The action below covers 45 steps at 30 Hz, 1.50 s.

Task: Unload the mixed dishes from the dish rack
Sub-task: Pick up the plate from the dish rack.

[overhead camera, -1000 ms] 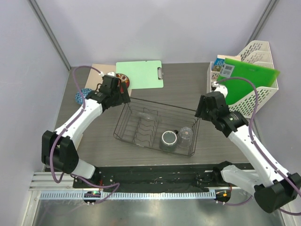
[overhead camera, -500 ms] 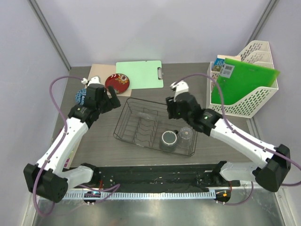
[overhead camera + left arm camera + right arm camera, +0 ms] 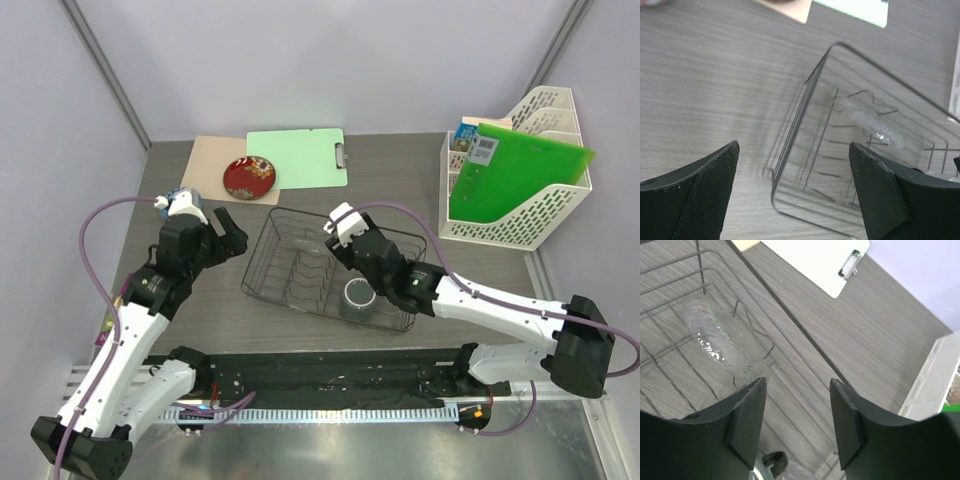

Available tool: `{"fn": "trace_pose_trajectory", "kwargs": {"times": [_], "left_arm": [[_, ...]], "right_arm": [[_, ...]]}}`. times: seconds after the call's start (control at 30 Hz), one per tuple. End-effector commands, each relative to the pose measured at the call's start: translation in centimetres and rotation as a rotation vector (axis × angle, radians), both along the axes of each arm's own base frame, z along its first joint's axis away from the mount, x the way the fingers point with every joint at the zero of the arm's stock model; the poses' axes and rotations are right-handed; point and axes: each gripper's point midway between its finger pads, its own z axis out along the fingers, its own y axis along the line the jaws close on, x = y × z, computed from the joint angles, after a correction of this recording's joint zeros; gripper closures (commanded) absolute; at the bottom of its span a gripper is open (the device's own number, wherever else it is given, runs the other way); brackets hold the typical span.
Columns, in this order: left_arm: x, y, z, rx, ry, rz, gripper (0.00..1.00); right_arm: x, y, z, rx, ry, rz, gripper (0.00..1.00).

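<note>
Left hand point(image 3: 792, 150), fingers apart, hovers beside the dish rack point(image 3: 257, 252); right hand point(image 3: 797, 385), fingers apart, hangs above its large clear glass bowl point(image 3: 710, 337).

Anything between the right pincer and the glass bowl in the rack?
Nothing separate. The open right pincer hangs over the dish rack beside the large clear glass bowl; only the rack's upright prongs around the bowl crowd the approach.

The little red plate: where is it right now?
Overhead view: the red plate lies far left on a tan board, beside the pale green clipboard, just behind the dish rack.
</note>
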Motion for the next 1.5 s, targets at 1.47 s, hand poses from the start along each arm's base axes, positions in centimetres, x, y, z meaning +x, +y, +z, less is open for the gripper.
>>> {"fn": "trace_pose_trajectory", "kwargs": {"times": [1.47], "left_arm": [[-0.9,-0.2,-2.8,0.018,0.057,-0.032,0.11]], "right_arm": [[2.5,7.9,-5.0,-0.212,-0.218,-0.021,0.8]]}}
